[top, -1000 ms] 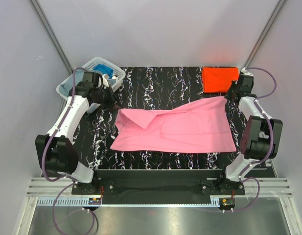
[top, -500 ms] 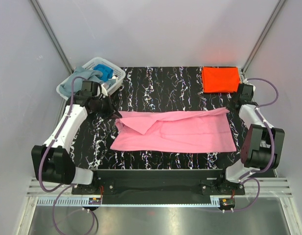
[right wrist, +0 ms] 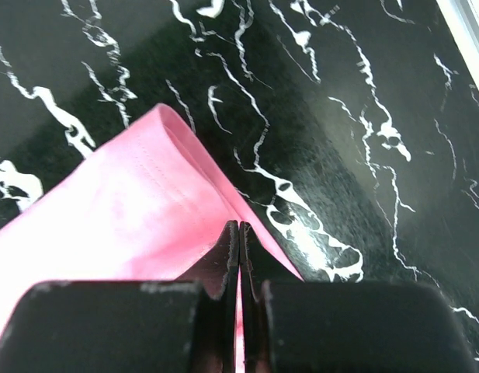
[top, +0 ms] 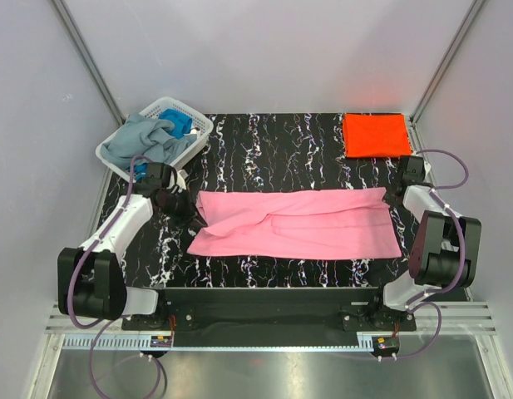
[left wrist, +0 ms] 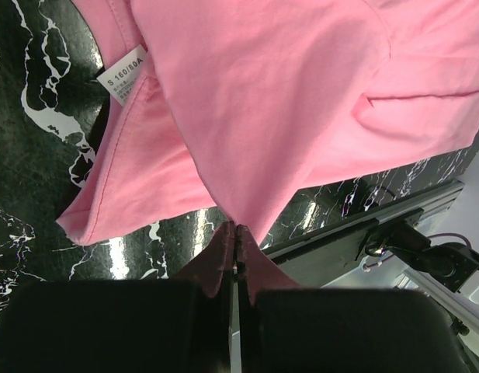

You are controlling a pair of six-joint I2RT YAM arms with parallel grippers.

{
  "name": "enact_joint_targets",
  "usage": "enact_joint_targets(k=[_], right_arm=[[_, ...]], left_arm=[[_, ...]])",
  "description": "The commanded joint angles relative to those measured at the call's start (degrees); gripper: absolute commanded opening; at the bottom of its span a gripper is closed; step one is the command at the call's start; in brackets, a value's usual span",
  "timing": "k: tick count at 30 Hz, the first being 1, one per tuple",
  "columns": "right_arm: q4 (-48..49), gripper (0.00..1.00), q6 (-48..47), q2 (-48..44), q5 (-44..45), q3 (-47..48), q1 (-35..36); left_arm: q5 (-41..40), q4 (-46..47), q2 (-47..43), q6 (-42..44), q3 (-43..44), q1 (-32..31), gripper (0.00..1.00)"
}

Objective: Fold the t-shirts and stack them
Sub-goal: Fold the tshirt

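The pink t-shirt [top: 298, 223] lies spread across the middle of the black marbled table, its far half folded toward the near edge. My left gripper [top: 192, 213] is shut on the shirt's left edge; the left wrist view shows pink cloth [left wrist: 262, 101] pinched between the jaws. My right gripper [top: 387, 194] is shut on the shirt's far right corner, with the pink hem [right wrist: 146, 210] caught between the jaws. A folded orange-red t-shirt [top: 374, 134] lies at the far right corner. Grey-blue [top: 140, 141] and blue [top: 180, 126] shirts sit in the basket.
A white lattice basket [top: 189, 115] stands at the far left corner of the table [top: 273, 150], just behind my left arm. White walls close in on both sides. The table's near edge and metal rail [left wrist: 394, 225] show in the left wrist view.
Both grippers have pulled the shirt's far edge toward the near side and lowered it, but the raised cloth is still held up off the table at its left end. The left arm has moved off the basket.
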Motion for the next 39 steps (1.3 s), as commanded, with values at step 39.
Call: enact_joint_targets(k=[39], right_arm=[[-11.6, 0.33, 10.9, -6.3, -5.8, 2.7, -1.2]], left_arm=[[2.0, 2.9, -3.4, 3.5, -5.2, -1.1, 0.04]])
